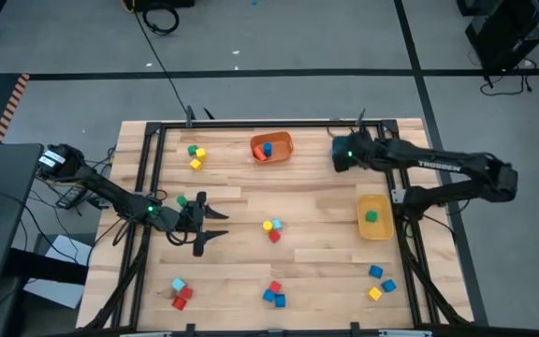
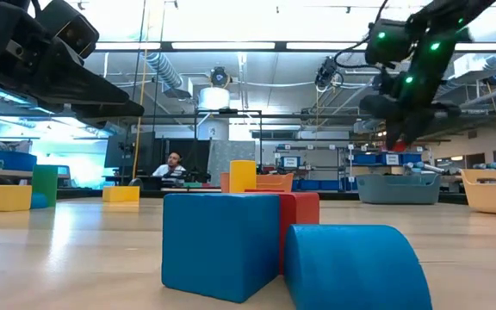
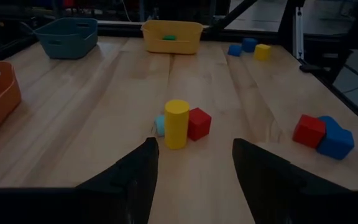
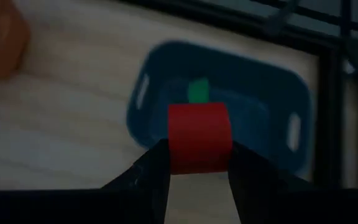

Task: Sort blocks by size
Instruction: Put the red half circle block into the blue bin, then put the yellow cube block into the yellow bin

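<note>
table (image 1: 316, 262): light wood | on it: scattered blocks (image 1: 272, 227); orange bin (image 1: 271, 147); yellow bin (image 1: 374, 217)

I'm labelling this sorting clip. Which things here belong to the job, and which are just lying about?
Part of the job:
- red block gripped in the right gripper, above the teal bin
- yellow cylinder block, small red cube
- open left gripper
- orange bin, yellow bin

Lying about:
- black cable on the floor
- person in the background
</note>
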